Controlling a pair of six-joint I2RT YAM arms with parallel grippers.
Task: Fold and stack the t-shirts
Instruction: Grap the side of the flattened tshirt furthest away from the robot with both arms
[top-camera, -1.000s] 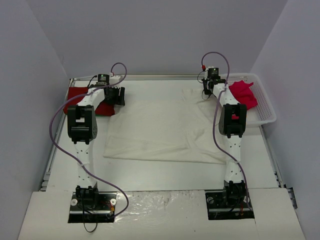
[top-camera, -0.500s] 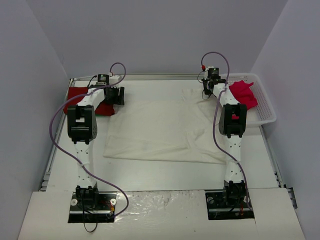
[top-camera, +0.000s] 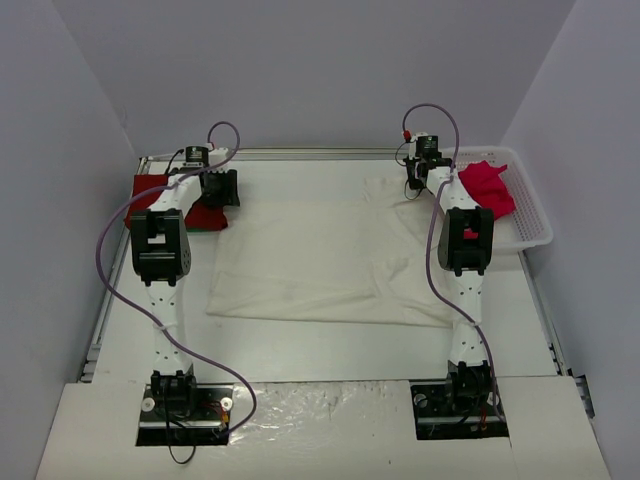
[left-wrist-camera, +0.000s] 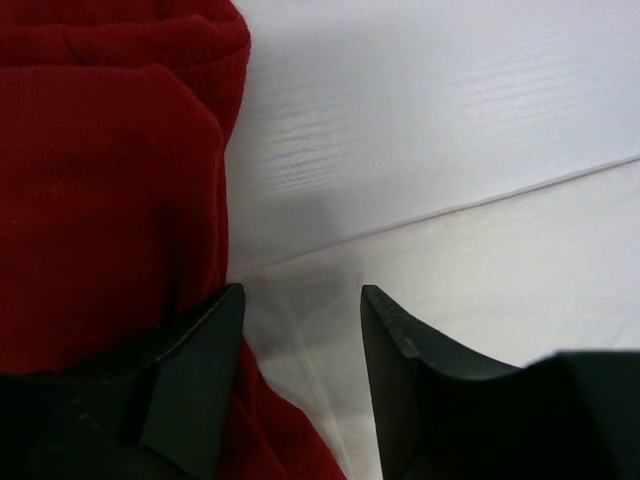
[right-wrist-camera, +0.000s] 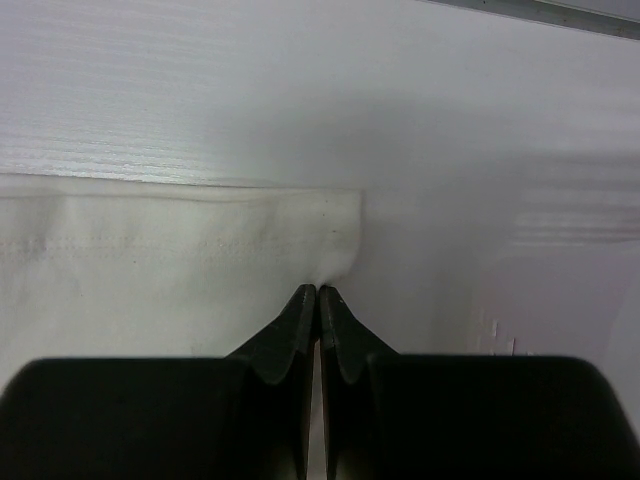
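Observation:
The large cream-white t-shirt (top-camera: 320, 260) lies spread flat across the middle of the table. A folded red t-shirt (top-camera: 150, 190) rests at the far left. My left gripper (top-camera: 222, 190) hangs low at the white shirt's far-left corner, right beside the red one (left-wrist-camera: 100, 180). It (left-wrist-camera: 300, 300) is open, and a seamed edge of white cloth (left-wrist-camera: 500, 260) lies between the fingers. My right gripper (top-camera: 415, 185) is at the far-right corner, shut (right-wrist-camera: 318, 290) on the white shirt's hemmed corner (right-wrist-camera: 150, 260), which puckers at the tips. A pinkish-red t-shirt (top-camera: 487, 188) lies crumpled in the basket.
A white lattice basket (top-camera: 530, 225) stands at the far right edge of the table. Grey walls close in on three sides. A metal rail (top-camera: 300, 155) runs along the table's back edge.
My left gripper has shifted left and back toward the red t-shirt, and its jaws have narrowed somewhat. The right arm has not moved.

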